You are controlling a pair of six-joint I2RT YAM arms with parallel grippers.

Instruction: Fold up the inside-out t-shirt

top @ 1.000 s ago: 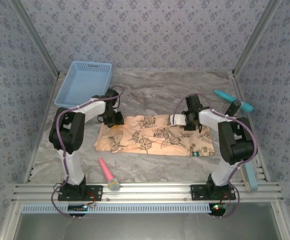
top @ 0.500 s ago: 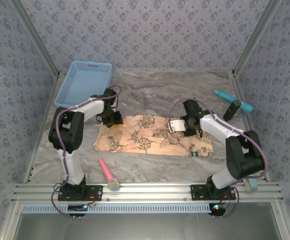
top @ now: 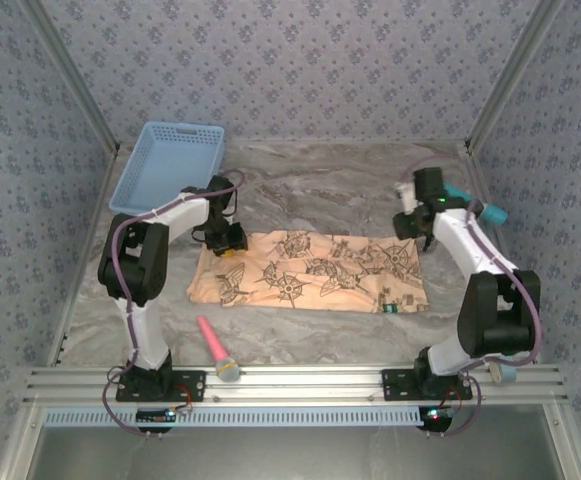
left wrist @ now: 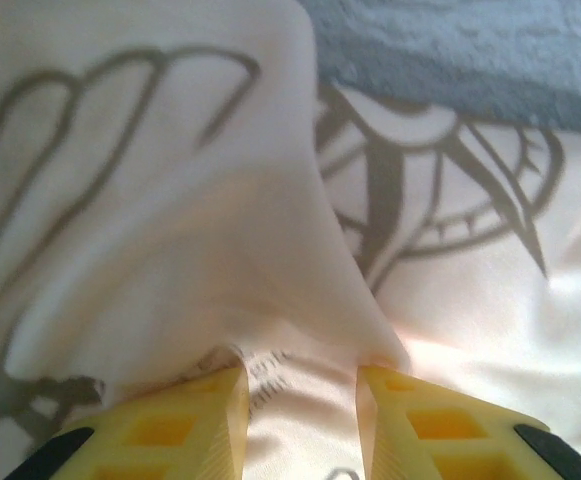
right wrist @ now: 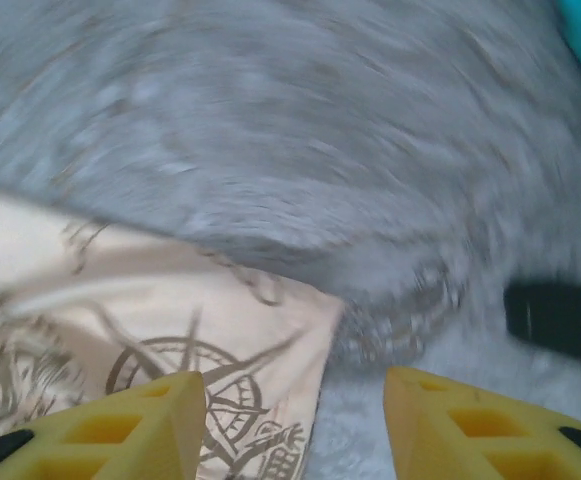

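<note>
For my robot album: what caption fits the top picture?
Left hand stands part open over patterned t-shirt; open right hand hovers near its corner.

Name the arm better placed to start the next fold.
Left: the left jaws stand part open over the t-shirt at its far left corner; the right jaws hang open near the far right corner, holding nothing.

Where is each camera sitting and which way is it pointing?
Top external: above and behind both arms, looking down at the table; they show whole.
Left wrist: on the left arm, close over the t-shirt; left hand part open.
Right wrist: facing the t-shirt's corner and table; right hand open.
All three share the t-shirt.
</note>
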